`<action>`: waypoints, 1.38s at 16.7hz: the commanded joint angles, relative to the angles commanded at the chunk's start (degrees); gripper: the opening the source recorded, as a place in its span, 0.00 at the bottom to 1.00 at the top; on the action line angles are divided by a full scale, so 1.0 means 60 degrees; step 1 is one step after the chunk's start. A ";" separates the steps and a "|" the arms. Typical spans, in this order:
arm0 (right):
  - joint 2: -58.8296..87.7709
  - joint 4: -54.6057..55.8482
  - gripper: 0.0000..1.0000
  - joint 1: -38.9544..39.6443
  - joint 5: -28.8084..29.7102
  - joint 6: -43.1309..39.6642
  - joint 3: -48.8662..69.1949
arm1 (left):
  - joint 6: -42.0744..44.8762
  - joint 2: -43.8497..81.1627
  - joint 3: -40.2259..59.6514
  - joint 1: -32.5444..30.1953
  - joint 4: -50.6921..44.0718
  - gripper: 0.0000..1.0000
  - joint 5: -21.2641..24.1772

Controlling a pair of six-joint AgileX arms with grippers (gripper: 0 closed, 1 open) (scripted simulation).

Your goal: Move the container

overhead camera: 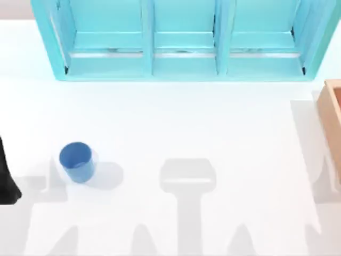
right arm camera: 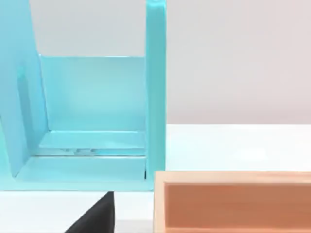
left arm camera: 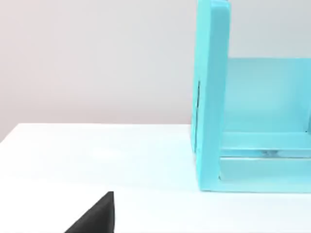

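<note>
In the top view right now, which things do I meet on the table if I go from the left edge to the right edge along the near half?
Left arm at the left edge → blue cup → wooden box at the right edge.

Rendered simulation tabletop, bare white table, turquoise shelf unit
</note>
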 joint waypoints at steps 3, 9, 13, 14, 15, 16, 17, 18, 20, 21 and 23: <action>0.0000 0.0000 1.00 0.0000 0.0000 0.0000 0.0000 | -0.0030 0.0102 0.0102 -0.0037 -0.0090 1.00 0.0006; 0.0000 0.0000 1.00 0.0000 0.0000 0.0000 0.0000 | -0.0752 0.2847 0.2745 -0.0805 -0.2248 1.00 0.0059; 0.0000 0.0000 1.00 0.0000 0.0000 0.0000 0.0000 | -0.1484 0.6607 0.5800 -0.1600 -0.4708 1.00 0.0043; 0.0000 0.0000 1.00 0.0000 0.0000 0.0000 0.0000 | -0.1673 0.7691 0.6599 -0.1811 -0.5380 1.00 0.0030; 0.0000 0.0000 1.00 0.0000 0.0000 0.0000 0.0000 | -0.1862 0.8783 0.7392 -0.2022 -0.6057 1.00 0.0014; 0.0000 0.0000 1.00 0.0000 0.0000 0.0000 0.0000 | -0.2050 0.9860 0.8170 -0.2231 -0.6728 1.00 -0.0004; 0.0000 0.0000 1.00 0.0000 0.0000 0.0000 0.0000 | -0.2237 1.0899 0.8926 -0.2434 -0.7383 1.00 -0.0020; 0.0000 0.0000 1.00 0.0000 0.0000 0.0000 0.0000 | -0.2421 1.1881 0.9652 -0.2632 -0.8014 1.00 -0.0034; 0.0000 0.0000 1.00 0.0000 0.0000 0.0000 0.0000 | -0.2774 1.3619 1.0997 -0.3003 -0.9178 1.00 -0.0049; 0.0000 0.0000 1.00 0.0000 0.0000 0.0000 0.0000 | -0.2939 1.4368 1.1618 -0.3172 -0.9698 1.00 -0.0049; 0.0000 0.0000 1.00 0.0000 0.0000 0.0000 0.0000 | -0.3236 1.5645 1.2754 -0.3471 -1.0597 1.00 -0.0038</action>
